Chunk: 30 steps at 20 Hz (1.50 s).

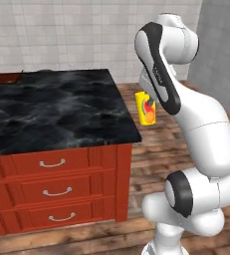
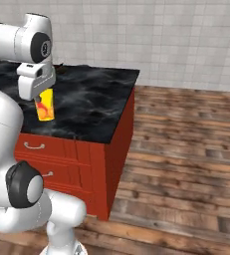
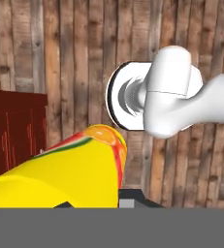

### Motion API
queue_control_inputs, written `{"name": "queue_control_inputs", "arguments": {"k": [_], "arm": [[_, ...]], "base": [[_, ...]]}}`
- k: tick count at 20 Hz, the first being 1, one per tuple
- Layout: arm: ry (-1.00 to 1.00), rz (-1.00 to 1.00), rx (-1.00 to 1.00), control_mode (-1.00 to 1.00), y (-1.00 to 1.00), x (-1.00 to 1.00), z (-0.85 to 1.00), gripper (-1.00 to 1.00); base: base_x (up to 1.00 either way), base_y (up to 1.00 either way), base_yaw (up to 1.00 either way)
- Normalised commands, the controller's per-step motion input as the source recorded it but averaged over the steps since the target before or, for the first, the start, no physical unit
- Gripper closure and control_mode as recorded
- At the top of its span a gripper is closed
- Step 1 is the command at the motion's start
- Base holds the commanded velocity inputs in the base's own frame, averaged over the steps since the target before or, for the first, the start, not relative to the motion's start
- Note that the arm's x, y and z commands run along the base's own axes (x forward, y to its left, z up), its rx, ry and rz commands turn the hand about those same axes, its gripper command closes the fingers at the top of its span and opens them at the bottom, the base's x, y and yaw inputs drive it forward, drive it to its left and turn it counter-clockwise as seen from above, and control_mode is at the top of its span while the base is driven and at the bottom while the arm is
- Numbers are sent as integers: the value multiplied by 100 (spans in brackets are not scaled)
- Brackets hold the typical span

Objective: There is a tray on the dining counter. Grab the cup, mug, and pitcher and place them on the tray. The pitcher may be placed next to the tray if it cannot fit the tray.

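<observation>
**Cup held in the air beside the bench**

The end effector [image 2: 41,99] is closed on the cup [image 1: 146,109], gripping it at its upper end. The cup hangs clear of the bench [image 1: 57,109], just off the corner of the black top and above the wooden floor [image 2: 186,149]. Its long axis runs close to vertical with a slight tilt, rim toward the hand and base pointing down. A red-and-green fruit mark shows on the yellow side; no lettering can be read. In the hand view the cup [image 3: 74,169] stretches away toward the floor planks.
</observation>
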Motion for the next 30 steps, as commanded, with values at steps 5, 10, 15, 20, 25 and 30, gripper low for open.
{"name": "queue_control_inputs", "arguments": {"k": [5, 10, 15, 20, 25, 30], "arm": [[0, 0, 0, 100, 0, 0, 0, 100], [0, 0, 0, 100, 0, 0, 0, 100], [0, 0, 0, 100, 0, 0, 0, 100], [0, 0, 0, 100, 0, 0, 0, 100], [0, 0, 0, 100, 0, 0, 0, 100], [0, 0, 0, 100, 0, 0, 0, 100]], "base": [[86, -100, 0], [100, -100, 0], [100, -100, 3], [100, -97, 15], [100, -71, 23], [100, -44, 16]]}}
